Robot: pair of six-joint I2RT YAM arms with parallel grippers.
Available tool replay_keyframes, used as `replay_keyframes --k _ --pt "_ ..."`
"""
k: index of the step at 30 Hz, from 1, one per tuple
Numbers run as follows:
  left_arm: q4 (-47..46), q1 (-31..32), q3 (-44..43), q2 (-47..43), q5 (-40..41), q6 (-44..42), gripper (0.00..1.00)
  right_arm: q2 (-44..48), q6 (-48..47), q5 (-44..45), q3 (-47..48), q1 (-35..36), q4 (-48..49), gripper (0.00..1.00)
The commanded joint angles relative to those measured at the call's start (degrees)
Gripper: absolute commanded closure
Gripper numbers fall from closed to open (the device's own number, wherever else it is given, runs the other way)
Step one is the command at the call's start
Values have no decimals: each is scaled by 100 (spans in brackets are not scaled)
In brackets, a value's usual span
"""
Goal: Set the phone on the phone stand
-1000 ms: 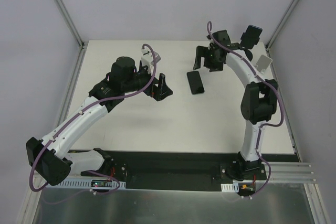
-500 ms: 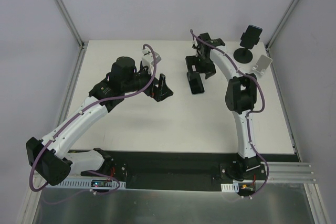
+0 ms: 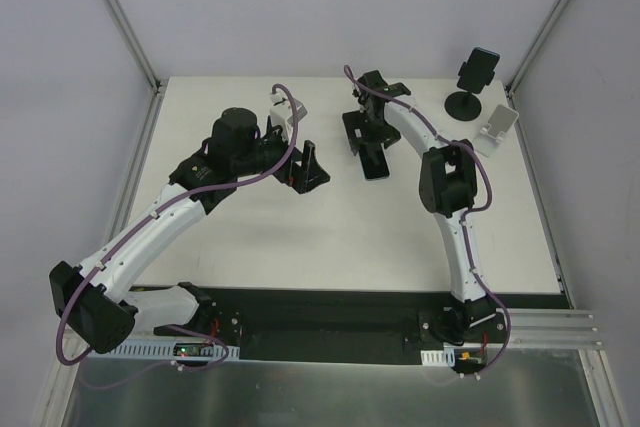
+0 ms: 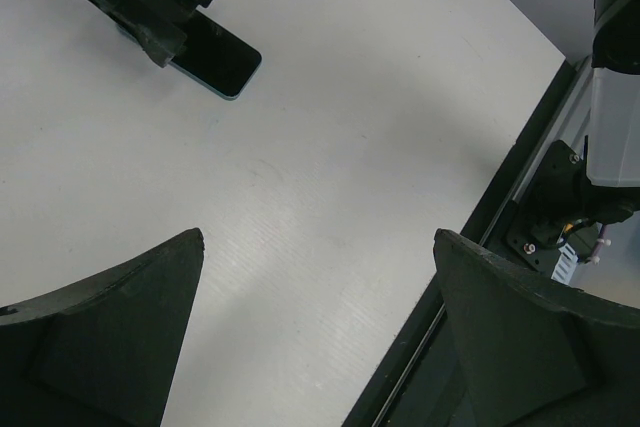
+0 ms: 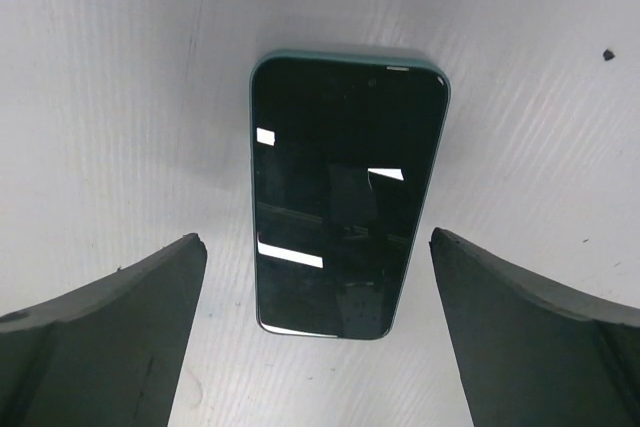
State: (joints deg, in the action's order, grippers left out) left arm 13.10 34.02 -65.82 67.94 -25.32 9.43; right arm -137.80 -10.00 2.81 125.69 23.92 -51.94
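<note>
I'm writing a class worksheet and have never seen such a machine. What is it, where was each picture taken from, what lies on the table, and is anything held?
Two robot arms are bolted to the table, each ending in a two-finger gripper. The wide picture comes from a fixed camera above; the other two from cameras on the wrists, so the dark wedges are each arm's fingers. A phone lies flat, screen up. The right gripper hangs open over it; the left gripper is open over bare table. A black stand and a white stand sit at the far right. Nothing is held.
</note>
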Motion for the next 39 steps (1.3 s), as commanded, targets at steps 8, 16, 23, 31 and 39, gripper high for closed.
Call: replay_keyframes --k 8,16,23,31,39 --pt "-168 -18 -27 43 -131 -12 3 -406 -151 185 123 -19 220 3" --pt "-159 -18 -27 88 -157 -3 4 -502 -55 282 -36 -19 123 10" --pt "-168 -18 -27 132 -157 -3 3 -564 59 369 17 -28 132 40" --pt "-168 -18 -10 149 -69 -29 4 524 279 984 -1079 -19 1360 89" --pt "-159 -18 -18 140 -113 -11 3 2185 437 1626 -3522 -37 3584 99"
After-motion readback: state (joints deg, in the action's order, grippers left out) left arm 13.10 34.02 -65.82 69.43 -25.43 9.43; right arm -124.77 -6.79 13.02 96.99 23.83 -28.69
